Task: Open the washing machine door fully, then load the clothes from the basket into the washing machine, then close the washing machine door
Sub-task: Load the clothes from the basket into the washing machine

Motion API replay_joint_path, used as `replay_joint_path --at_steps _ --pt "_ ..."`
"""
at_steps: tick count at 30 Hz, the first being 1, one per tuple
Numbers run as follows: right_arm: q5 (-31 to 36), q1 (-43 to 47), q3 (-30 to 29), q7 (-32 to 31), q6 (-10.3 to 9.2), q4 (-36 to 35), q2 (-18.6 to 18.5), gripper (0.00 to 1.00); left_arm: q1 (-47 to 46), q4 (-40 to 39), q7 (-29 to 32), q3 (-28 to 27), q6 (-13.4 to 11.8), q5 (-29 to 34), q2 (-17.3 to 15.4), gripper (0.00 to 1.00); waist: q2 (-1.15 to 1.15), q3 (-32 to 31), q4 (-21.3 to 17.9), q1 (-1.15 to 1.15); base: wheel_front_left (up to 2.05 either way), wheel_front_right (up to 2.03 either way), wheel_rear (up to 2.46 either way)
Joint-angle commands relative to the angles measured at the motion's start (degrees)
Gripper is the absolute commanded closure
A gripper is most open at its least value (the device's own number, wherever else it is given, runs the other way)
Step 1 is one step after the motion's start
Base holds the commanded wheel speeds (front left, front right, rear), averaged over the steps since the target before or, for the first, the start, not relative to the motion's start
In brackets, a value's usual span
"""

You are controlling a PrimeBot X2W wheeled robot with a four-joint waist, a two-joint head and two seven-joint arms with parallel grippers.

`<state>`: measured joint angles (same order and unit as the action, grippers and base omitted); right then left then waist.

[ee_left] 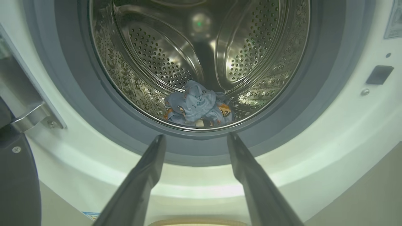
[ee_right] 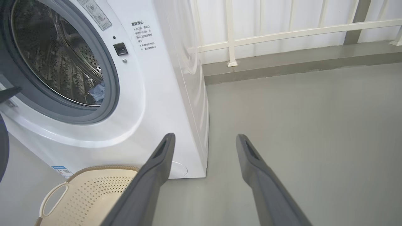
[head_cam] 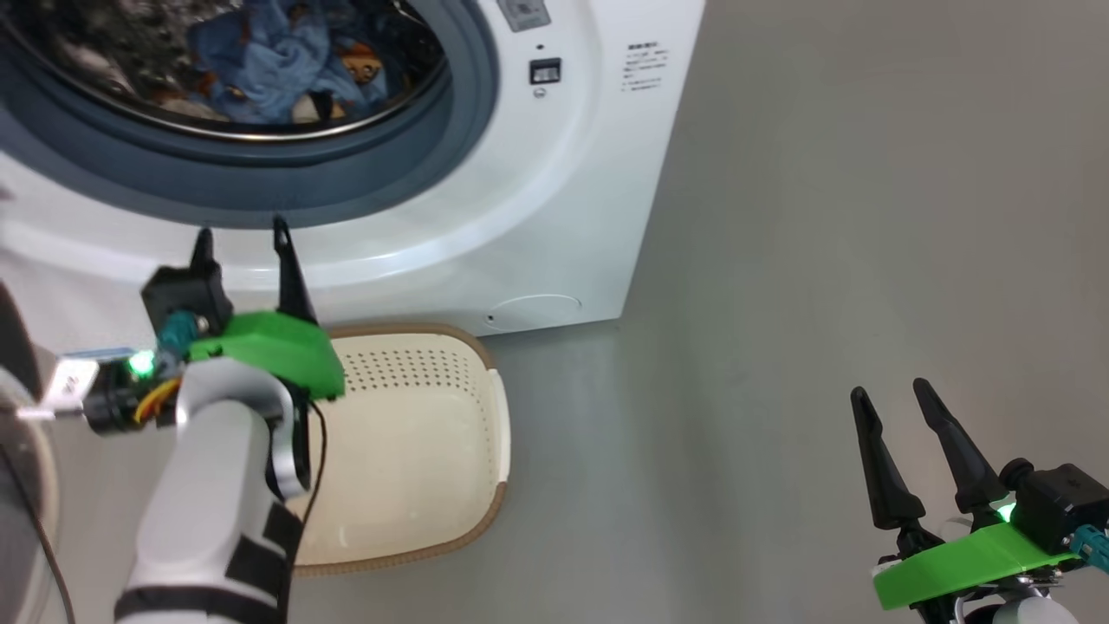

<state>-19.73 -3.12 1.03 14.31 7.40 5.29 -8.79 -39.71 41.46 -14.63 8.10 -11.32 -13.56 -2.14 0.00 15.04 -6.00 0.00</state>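
A: What is the left gripper (head_cam: 243, 230) doing?

B: It is hovering with its two long dark fingers spread wide and nothing between them. It is pointing into the mouth of the big white front-loading washing machine (head_cam: 537, 199). The right gripper (head_cam: 889, 390) is hanging equally wide and empty, well off to the side over the smooth grey floor (head_cam: 780, 303).

A: And the load?

B: The crumpled light blue clothes (ee_left: 198, 105), soft cloth with orange-brown cartoon prints, are lying straight ahead of the left fingertips. They are sitting at the bottom of the shiny perforated steel drum (ee_left: 150, 62). The cream-white perforated plastic basket (head_cam: 416, 433), with its brown woven-look rim, is sitting just below and behind that gripper with nothing in it. So I am judging that only the closing is left.

A: What is worrying you?

B: The large glossy black door (ee_left: 17, 188) is standing open just to the left of that gripper, on a bright metal hinge (ee_left: 34, 116). The arm is sitting between door and opening, so a swing could be trapping it. The panel is looking slick and rounded, and hard narrow fingers may be sliding off instead of pushing. The cloth is resting near the drum's front lip, close to the grey-blue rubber gasket (head_cam: 364, 186), where a trailing fold could be getting pinched. And a low sweep could be knocking the light basket.
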Motion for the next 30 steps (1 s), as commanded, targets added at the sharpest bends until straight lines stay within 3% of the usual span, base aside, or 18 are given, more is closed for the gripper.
replay_joint_path --at_steps 1,15,30 --pt "0.69 0.91 1.11 0.69 0.09 -1.57 -0.71 0.0 2.35 -3.76 -0.37 -0.99 -0.13 1.05 -1.25 0.0 0.0 -1.38 1.65 0.0 0.0 0.0 0.0" --pt "1.15 1.96 1.93 0.69 0.09 -1.59 -0.73 0.0 17.22 -19.83 -0.37 2.02 0.55 2.01 -0.76 0.0 0.0 -3.4 3.3 0.0 0.0 0.0 0.0" --pt "1.86 3.02 1.3 0.69 0.09 -1.6 -0.29 0.0 27.2 -26.9 -0.37 6.33 0.62 -1.09 -0.75 0.0 0.0 -4.76 4.1 0.0 0.0 0.0 0.0"
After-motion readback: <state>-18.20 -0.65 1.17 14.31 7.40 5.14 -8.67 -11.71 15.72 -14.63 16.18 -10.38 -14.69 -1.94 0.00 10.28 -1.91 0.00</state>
